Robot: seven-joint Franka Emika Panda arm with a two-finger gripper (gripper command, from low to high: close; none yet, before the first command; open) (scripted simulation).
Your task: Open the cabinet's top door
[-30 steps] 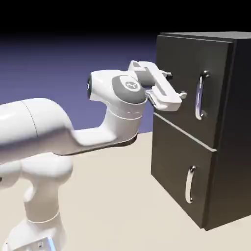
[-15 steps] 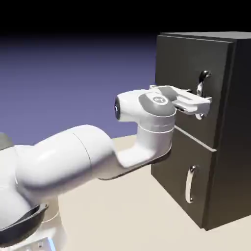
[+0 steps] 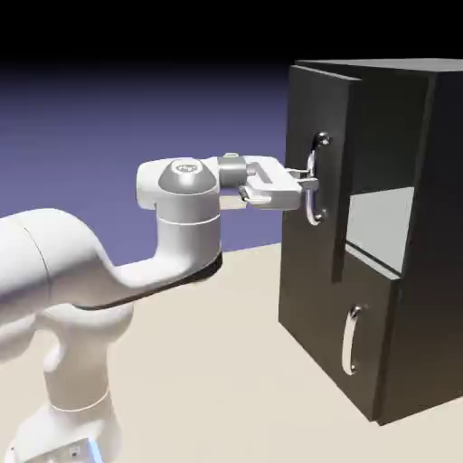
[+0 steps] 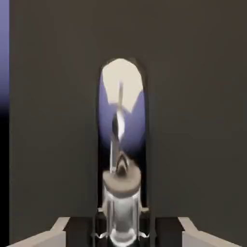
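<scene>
We see the tall matte black cabinet [image 3: 398, 271] standing upright on the beige surface [image 3: 226, 362] at the exterior view's right. Its flat black top door [image 3: 316, 172] is swung partly outward, showing the light grey inner shelf [image 3: 380, 222] behind it. The door's long chrome bow handle [image 3: 314, 179] runs vertically, its long axis up and down. Our white arm's tool [image 3: 303, 184] reaches level toward it and is clenched on that handle. In the hand view the chrome handle [image 4: 120, 193] sits between the grey fingertips [image 4: 58, 231]. The shorter lower door [image 3: 335, 348] is shut.
</scene>
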